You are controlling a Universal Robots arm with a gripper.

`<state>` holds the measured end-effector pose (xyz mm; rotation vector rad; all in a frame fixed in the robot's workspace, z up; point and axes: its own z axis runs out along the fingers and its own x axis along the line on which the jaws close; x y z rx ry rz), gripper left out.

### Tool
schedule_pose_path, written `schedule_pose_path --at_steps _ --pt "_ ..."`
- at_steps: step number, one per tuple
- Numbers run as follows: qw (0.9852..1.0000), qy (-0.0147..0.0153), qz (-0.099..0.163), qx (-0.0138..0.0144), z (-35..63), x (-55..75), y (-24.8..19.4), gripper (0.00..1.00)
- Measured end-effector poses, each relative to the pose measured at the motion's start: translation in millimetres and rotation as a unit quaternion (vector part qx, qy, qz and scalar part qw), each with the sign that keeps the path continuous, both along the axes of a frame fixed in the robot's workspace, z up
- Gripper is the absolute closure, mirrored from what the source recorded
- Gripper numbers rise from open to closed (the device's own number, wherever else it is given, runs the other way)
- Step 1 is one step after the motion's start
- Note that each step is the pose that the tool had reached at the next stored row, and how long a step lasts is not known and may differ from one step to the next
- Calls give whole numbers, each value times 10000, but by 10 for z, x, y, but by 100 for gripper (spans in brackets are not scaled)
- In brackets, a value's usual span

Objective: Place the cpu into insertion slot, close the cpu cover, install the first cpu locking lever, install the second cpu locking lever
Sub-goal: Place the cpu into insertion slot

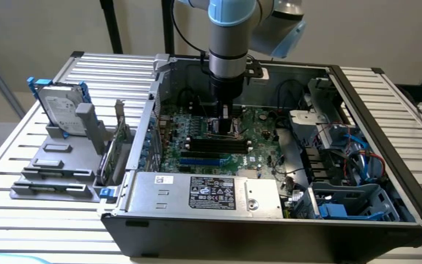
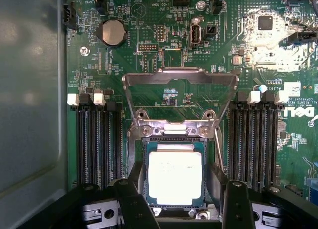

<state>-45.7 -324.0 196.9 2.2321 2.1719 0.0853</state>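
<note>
My fingers are spread wide, flanking the cpu without gripping it. Cpu lies flat in the insertion slot: placing looks done. The cpu cover stands hinged up; cover and both levers left to do.

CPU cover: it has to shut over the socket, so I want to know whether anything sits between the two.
The gripper does: its fingers flank the chip seated in the socket, right where the raised cover would likely fold down. Nothing else visible lies between them.
</note>
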Motion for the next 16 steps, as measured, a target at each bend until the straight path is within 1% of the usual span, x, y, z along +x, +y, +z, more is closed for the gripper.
schedule_pose_path --at_steps 7,12,16 --pt "10000 0 0 0 13 0 0 38" --pt "10000 0 0 0 84 0 0 38" --pt "10000 0 0 11 150 -11 0 38"
